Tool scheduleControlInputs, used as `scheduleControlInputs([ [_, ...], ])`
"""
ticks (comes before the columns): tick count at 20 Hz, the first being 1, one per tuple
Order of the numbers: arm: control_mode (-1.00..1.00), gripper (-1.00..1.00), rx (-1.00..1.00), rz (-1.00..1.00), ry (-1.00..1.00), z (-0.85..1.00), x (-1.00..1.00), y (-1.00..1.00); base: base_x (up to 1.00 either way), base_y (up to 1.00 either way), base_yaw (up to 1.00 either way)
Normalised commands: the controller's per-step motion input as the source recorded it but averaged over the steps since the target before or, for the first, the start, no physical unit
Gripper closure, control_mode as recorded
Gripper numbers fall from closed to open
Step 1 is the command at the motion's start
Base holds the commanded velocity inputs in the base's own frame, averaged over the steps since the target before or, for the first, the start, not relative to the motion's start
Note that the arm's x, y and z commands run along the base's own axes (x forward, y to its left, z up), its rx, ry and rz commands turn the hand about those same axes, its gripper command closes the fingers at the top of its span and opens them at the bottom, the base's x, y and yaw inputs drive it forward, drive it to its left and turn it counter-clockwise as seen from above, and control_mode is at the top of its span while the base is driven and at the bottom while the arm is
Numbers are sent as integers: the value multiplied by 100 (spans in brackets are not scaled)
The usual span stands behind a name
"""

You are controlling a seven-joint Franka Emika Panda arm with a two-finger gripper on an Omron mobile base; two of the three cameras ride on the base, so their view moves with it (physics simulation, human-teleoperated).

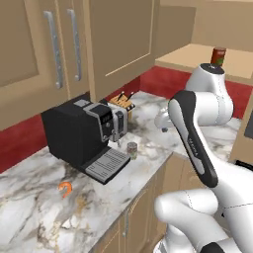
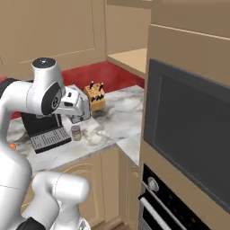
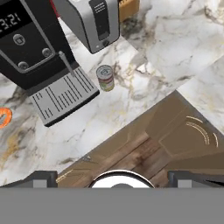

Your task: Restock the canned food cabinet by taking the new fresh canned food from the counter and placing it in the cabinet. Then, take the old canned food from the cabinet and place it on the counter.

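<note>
The new tin point(image 3: 105, 78) is left upright on the marble desk point(image 3: 175, 39), beside the coffee machine's drip tray point(image 3: 64, 97). The claw point(image 3: 112, 177), apparently spread wide and empty, is poised above for approach.

We see bare marble table point(image 3: 131, 105) around the small tin point(image 3: 105, 77) on its front and right sides. The black coffee machine point(image 1: 79, 131) and its grated drip tray point(image 3: 63, 97) stand close on the left, a knife block point(image 1: 122, 103) behind, crowding approach from there.
</note>
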Motion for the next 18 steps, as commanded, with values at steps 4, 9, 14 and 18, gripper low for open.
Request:
scheduleControlInputs([
  [4, 100, -100, 0, 0, 0, 0, 0, 0, 12, -28, 32],
  [9, 100, -100, 0, 0, 0, 0, 0, 0, 35, -21, 16],
  [14, 100, -100, 0, 0, 0, 0, 0, 0, 51, -18, 11],
  [18, 100, -100, 0, 0, 0, 0, 0, 0, 43, -27, 15],
])
